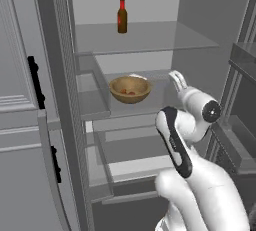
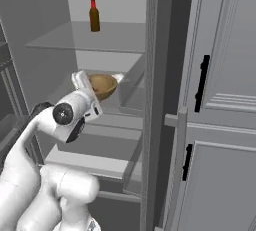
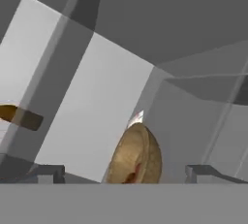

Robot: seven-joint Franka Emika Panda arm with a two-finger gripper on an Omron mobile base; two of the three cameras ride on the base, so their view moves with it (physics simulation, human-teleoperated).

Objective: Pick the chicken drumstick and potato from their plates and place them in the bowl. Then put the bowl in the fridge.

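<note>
The light-brown wooden bowl (image 1: 130,89) (image 2: 102,86) (image 3: 137,154) stands on the middle glass shelf of the open fridge (image 1: 150,37) (image 2: 115,35). Small reddish-orange pieces (image 1: 131,92) lie in its bottom. I cannot tell the chicken drumstick from the potato among them. My gripper (image 1: 176,79) (image 2: 80,80) (image 3: 126,173) hovers just beside the bowl's rim, apart from it and open, with nothing between its fingers. In the hand view the fingertips (image 3: 48,172) stand wide on either side of the bowl. The plates are out of view.
A dark red-brown bottle (image 1: 122,15) (image 2: 94,14) (image 3: 19,117) stands on the top shelf. A lower shelf and drawer (image 1: 135,150) sit under the bowl's shelf. Door racks (image 1: 242,65) flank the opening, and grey panels with black handles (image 1: 34,80) (image 2: 202,82) lie outside it.
</note>
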